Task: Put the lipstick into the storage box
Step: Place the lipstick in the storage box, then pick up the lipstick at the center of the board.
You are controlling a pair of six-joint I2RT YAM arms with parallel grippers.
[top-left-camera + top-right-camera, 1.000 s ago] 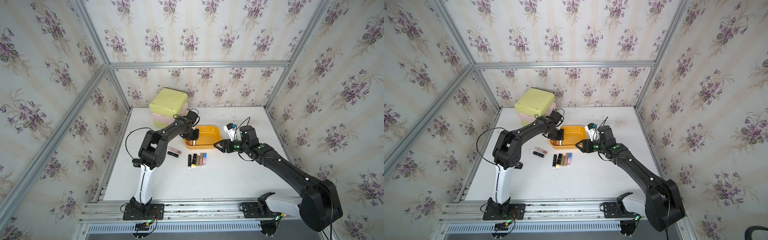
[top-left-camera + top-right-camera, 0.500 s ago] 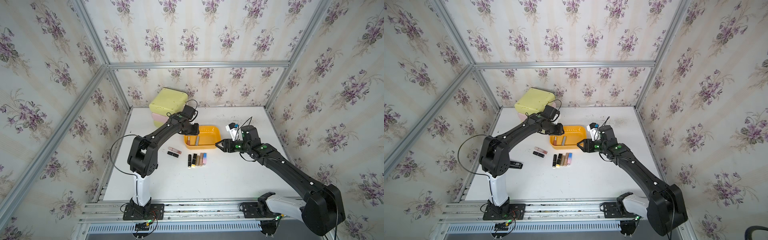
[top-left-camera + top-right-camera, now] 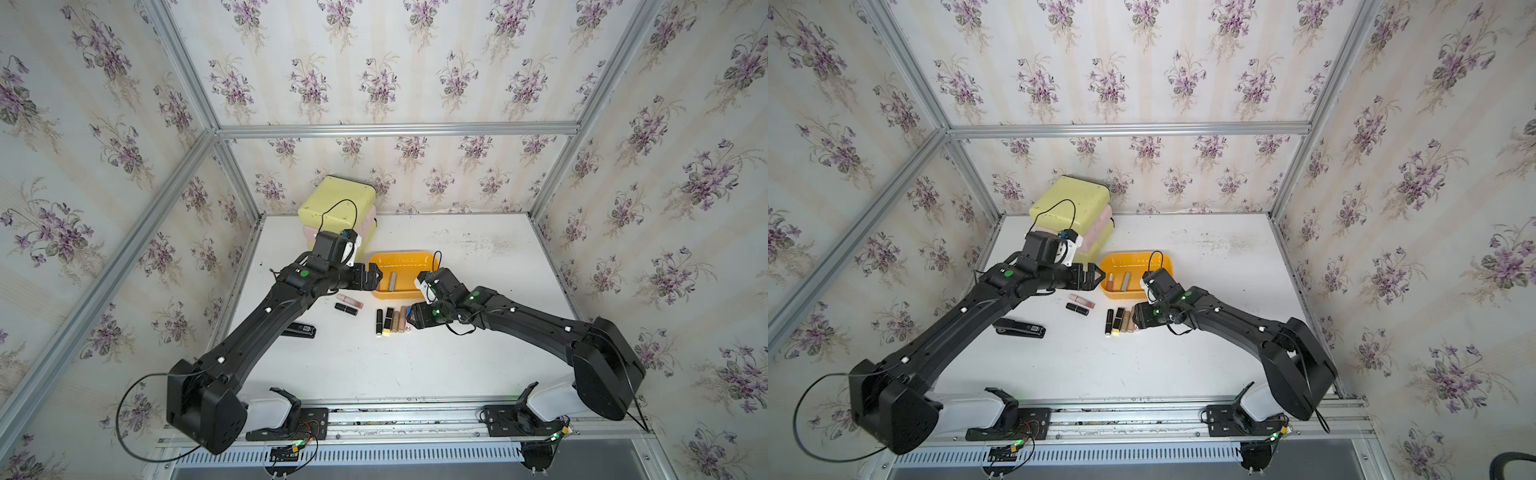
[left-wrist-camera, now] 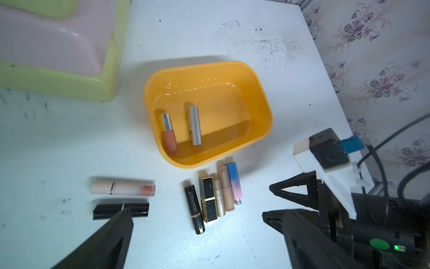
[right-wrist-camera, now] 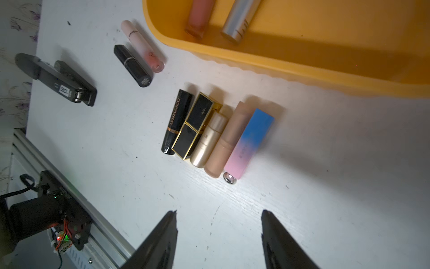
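The left gripper (image 3: 1099, 279), clamped over the storage box (image 4: 263, 97) a second ago, has sprung wide open and drawn back to the box's 9 o'clock rim, holding nothing. A peach lipstick (image 4: 168, 137) now lies on the box floor beside a silver tube (image 4: 194, 125), both toward the 7 o'clock corner. We judge that a finished drop: two are in.

The right gripper (image 5: 218, 214) has moved from the box's 3 o'clock side down to its 5 o'clock, and hangs with jaws partly apart and empty just off the blue-and-pink tube (image 5: 249, 139). That tube ends a row of five at the box's 6 o'clock. A pale pink tube (image 4: 122, 187) and a black one (image 4: 139, 208) wait at 8 o'clock. We read the blue-and-pink tube as the likely next pick.

In a top view the left gripper hides the peach lipstick, and in both top views the right gripper covers most of the blue-and-pink tube. In the left wrist view we make out only one finger (image 4: 111, 233) for certain. The dark shapes opposite belong to the right arm.
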